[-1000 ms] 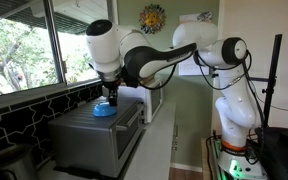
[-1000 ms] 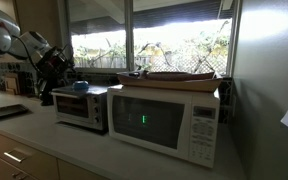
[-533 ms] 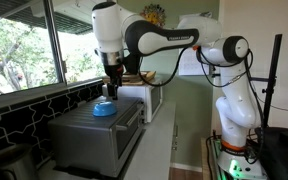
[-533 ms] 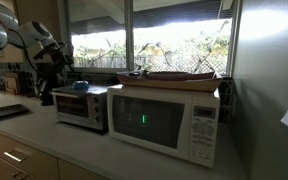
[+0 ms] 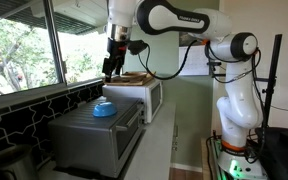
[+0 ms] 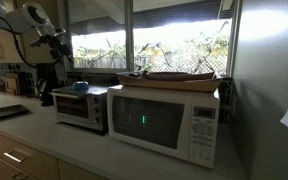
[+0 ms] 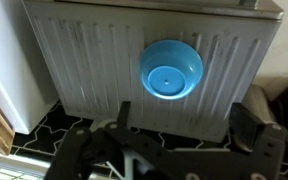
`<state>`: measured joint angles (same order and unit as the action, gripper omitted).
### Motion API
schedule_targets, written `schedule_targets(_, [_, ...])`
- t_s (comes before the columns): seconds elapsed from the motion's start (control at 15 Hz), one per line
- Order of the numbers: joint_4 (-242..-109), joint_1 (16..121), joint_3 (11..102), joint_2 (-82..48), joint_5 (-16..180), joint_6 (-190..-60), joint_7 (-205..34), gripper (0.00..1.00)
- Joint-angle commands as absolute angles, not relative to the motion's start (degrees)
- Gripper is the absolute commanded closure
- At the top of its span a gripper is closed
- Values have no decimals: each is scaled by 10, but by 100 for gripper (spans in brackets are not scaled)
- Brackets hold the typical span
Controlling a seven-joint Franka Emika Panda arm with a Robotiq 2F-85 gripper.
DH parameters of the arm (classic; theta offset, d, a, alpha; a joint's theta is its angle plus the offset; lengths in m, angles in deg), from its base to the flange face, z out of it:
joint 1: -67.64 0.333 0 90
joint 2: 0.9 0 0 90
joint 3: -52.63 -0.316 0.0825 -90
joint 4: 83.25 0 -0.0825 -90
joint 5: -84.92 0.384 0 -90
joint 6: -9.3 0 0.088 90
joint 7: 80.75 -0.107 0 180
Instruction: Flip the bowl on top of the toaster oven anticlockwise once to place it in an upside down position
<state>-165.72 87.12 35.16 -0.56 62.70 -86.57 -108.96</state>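
Observation:
The small blue bowl [image 5: 102,109] rests on the ridged top of the silver toaster oven [image 5: 94,138]. It looks rim-down, with its base ring facing up in the wrist view [image 7: 170,70]. It also shows in an exterior view [image 6: 81,87] on the oven [image 6: 79,108]. My gripper [image 5: 110,68] hangs well above the bowl, open and empty, and shows high at the left in an exterior view [image 6: 56,40]. In the wrist view its two fingers [image 7: 184,125] spread wide below the bowl, over the oven top [image 7: 84,60].
A white microwave [image 6: 164,120] stands beside the toaster oven and bears a wooden tray [image 6: 179,77]; it also shows in an exterior view [image 5: 149,95]. A window [image 5: 24,45] and a dark tiled wall [image 5: 24,112] run behind the counter. The robot base [image 5: 234,120] stands by a wall.
My gripper was down at the bowl a second ago. It has risen straight up and away, and the bowl stays on the oven top.

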Motion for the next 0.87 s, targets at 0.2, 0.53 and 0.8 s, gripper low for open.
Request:
schedule_targets(0.2, [-1724,862,366,72,668,-921,-1121,0])
schedule_targets(0.53, [-1695,849,347,57,656,-904,-1116,0])
schedule_targets(0.8, [-1701,848,347,59,656,-906,-1118,0])
